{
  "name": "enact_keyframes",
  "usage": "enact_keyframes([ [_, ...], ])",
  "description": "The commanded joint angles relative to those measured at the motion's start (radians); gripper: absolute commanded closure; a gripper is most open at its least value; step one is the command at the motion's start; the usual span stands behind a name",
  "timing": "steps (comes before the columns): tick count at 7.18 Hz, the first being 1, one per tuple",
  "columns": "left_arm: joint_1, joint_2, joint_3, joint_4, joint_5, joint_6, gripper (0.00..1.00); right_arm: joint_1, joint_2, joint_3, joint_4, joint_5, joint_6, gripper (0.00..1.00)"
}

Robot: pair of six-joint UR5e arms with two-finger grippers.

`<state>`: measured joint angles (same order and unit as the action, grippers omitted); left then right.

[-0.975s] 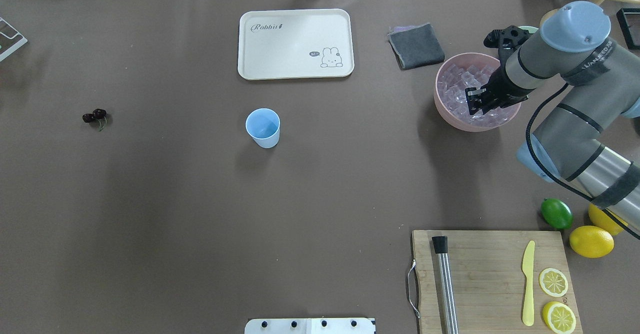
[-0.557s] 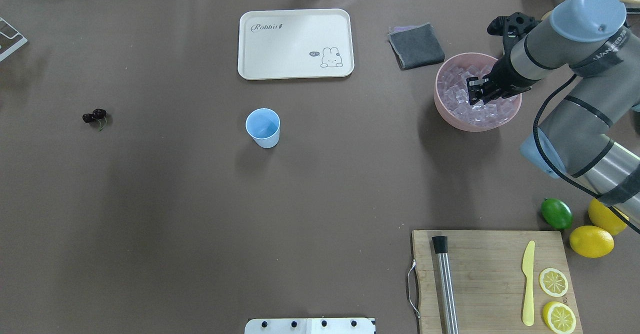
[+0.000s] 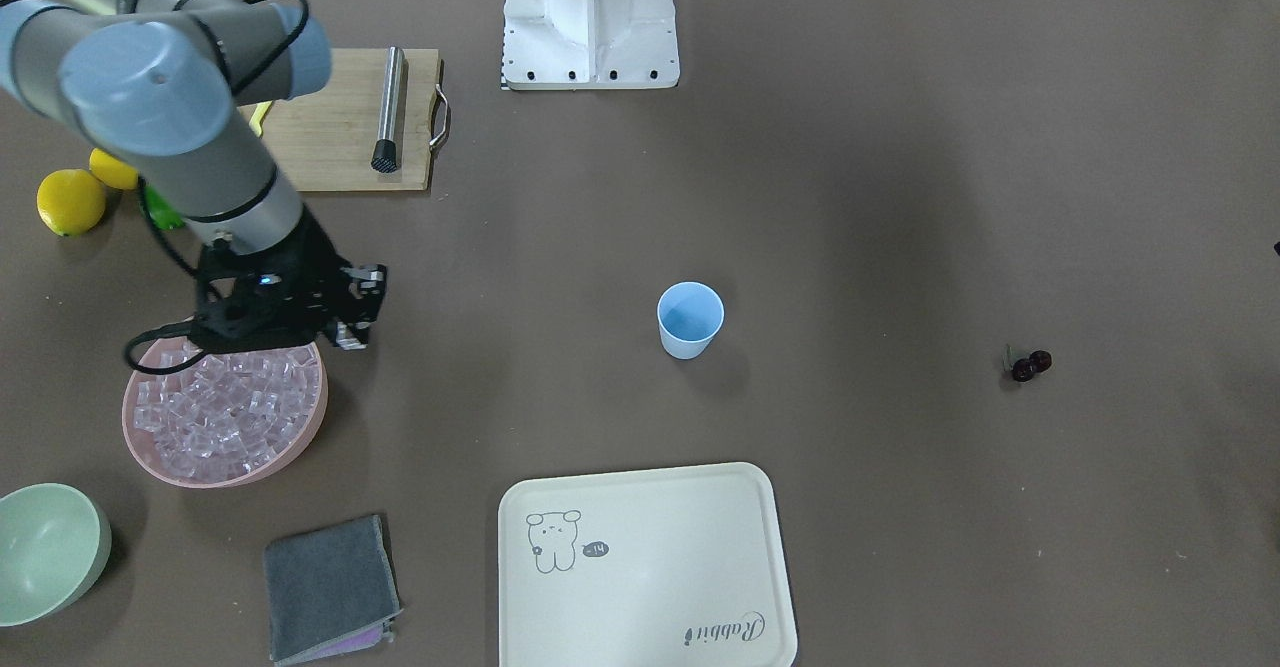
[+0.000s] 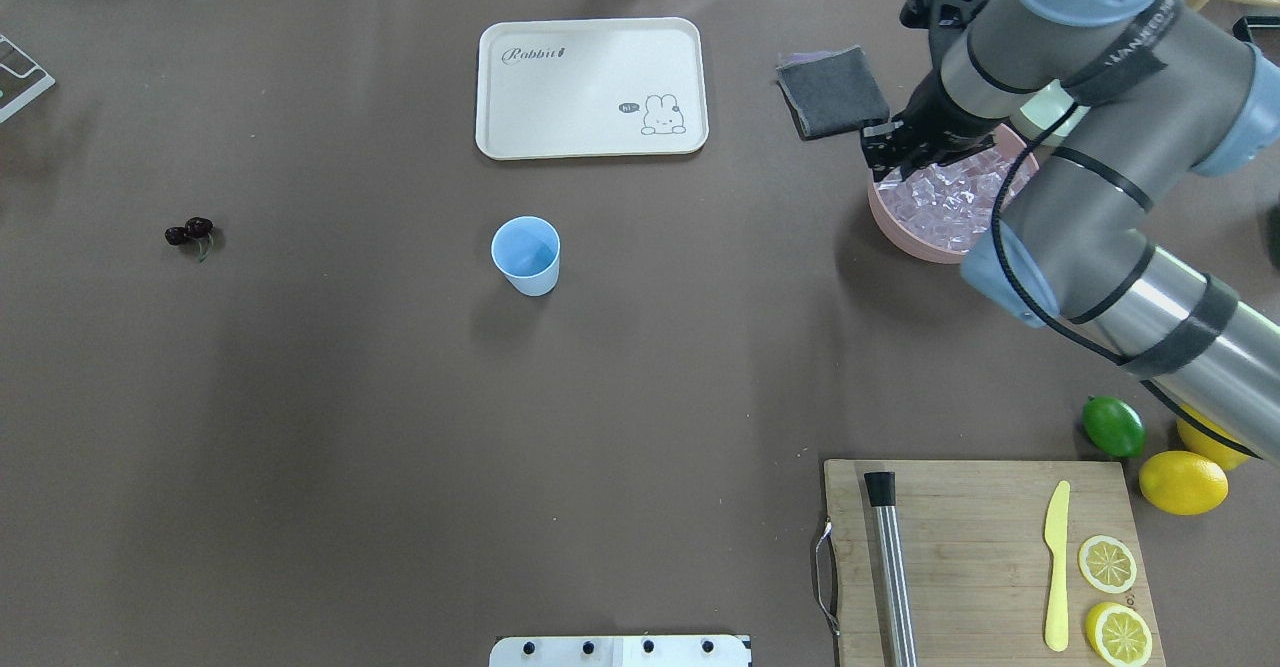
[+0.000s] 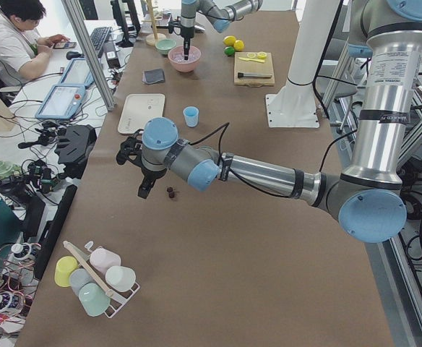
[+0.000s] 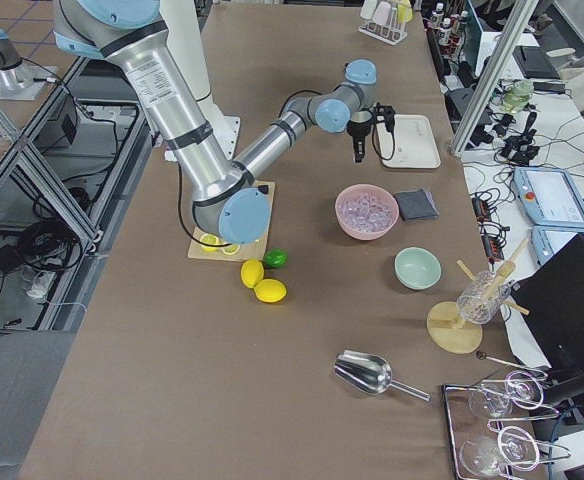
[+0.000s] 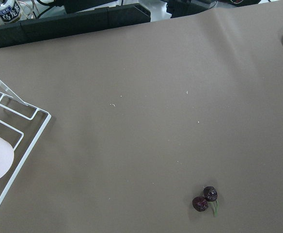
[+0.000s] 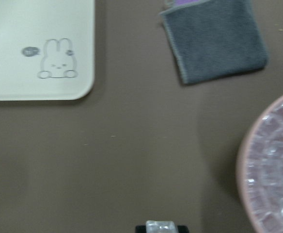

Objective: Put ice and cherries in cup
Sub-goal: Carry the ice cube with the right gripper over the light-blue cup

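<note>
The light-blue cup stands upright mid-table, also in the front view. The ice fills a pink bowl. My right gripper hangs over the bowl's rim on the cup side, shut on one clear ice cube. The cherries lie on the table far left and show in the left wrist view. My left gripper hovers high up near the cherries. It shows only in the exterior left view, and it is open.
A cream rabbit tray lies behind the cup, a grey cloth beside the pink bowl. A cutting board with muddler, knife and lemon slices sits near right, with a lime and lemons. A pale green bowl stands past the pink bowl.
My right gripper has risen out of the ice and moved left across the pink bowl to its rim on the cup side. Cup and cherries have not moved.
</note>
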<state>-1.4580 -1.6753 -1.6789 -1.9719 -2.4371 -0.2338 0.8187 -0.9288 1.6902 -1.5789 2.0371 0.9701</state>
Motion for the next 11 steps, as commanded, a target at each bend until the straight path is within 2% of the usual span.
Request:
enact_keyframes([
  [1, 0.086, -0.03, 0.005, -0.005, 0.001, -0.063, 0.02, -0.125, 0.18, -0.065, -0.041, -0.092, 0.132, 1.0],
  [2, 0.09, -0.037, 0.013, -0.007, 0.003, -0.064, 0.02, -0.144, 0.271, -0.134, -0.036, -0.115, 0.157, 1.0],
  [3, 0.099, -0.046, 0.042, -0.018, 0.003, -0.064, 0.02, -0.176, 0.365, -0.25, -0.03, -0.126, 0.176, 1.0],
  [4, 0.103, -0.052, 0.079, -0.054, 0.003, -0.065, 0.02, -0.212, 0.436, -0.339, -0.015, -0.2, 0.206, 1.0],
  [5, 0.116, -0.052, 0.111, -0.103, 0.042, -0.073, 0.02, -0.231, 0.474, -0.425, 0.041, -0.224, 0.206, 1.0],
  [6, 0.154, -0.052, 0.122, -0.132, 0.081, -0.094, 0.02, -0.255, 0.473, -0.47, 0.086, -0.253, 0.205, 1.0],
  [7, 0.163, -0.052, 0.126, -0.137, 0.082, -0.101, 0.02, -0.272, 0.475, -0.481, 0.092, -0.288, 0.202, 1.0],
  [9, 0.166, -0.044, 0.116, -0.139, 0.081, -0.104, 0.02, -0.311, 0.475, -0.481, 0.092, -0.294, 0.206, 1.0],
  [10, 0.166, -0.044, 0.116, -0.139, 0.081, -0.104, 0.02, -0.325, 0.475, -0.481, 0.095, -0.323, 0.206, 0.9],
  [11, 0.166, -0.043, 0.116, -0.139, 0.081, -0.102, 0.02, -0.334, 0.475, -0.486, 0.105, -0.351, 0.206, 0.59],
])
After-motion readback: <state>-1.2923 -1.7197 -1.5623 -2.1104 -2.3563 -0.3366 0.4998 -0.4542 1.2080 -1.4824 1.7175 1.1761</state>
